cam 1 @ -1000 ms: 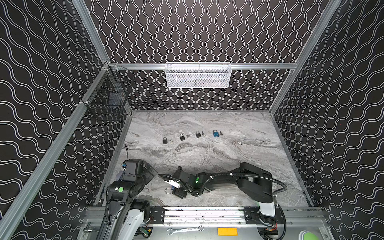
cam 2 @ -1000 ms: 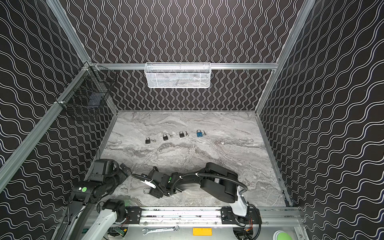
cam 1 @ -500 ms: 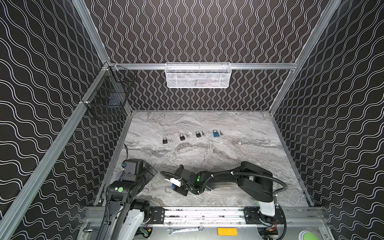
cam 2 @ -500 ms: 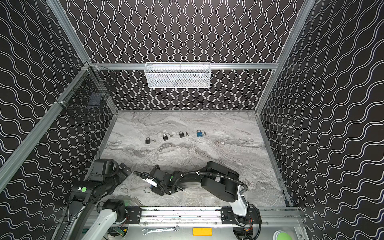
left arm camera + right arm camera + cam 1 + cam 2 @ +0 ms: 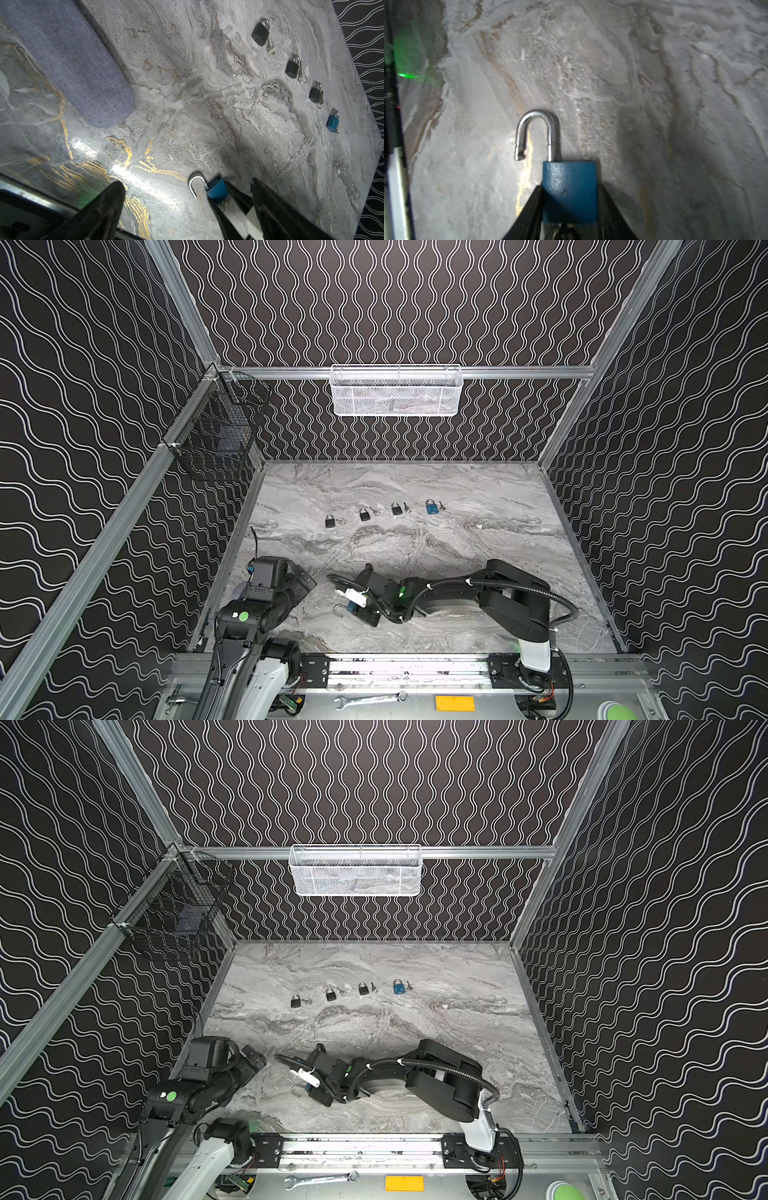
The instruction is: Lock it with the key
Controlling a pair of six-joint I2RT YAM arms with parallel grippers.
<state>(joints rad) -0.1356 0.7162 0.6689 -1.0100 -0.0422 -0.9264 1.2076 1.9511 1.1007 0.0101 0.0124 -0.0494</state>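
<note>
Blue padlock [image 5: 569, 191] (steel shackle [image 5: 536, 122] open)

Robotics lab cell: aluminium framing [image 5: 126, 506], wave-patterned wall panels [image 5: 395, 302], marble-print tabletop [image 5: 478, 551], rail-mounted robot arms [image 5: 511, 601], padlocks [image 5: 397, 509] set in a row

The right gripper [image 5: 570, 187] has drawn its jaws in on the blue metal padlock [image 5: 217, 190], and its black fingers [image 5: 529, 212] now lie against both sides of the body. Gripper and padlock have moved slightly toward the far side and a little right, and the open silver shackle [image 5: 535, 116] has moved with them.
</note>
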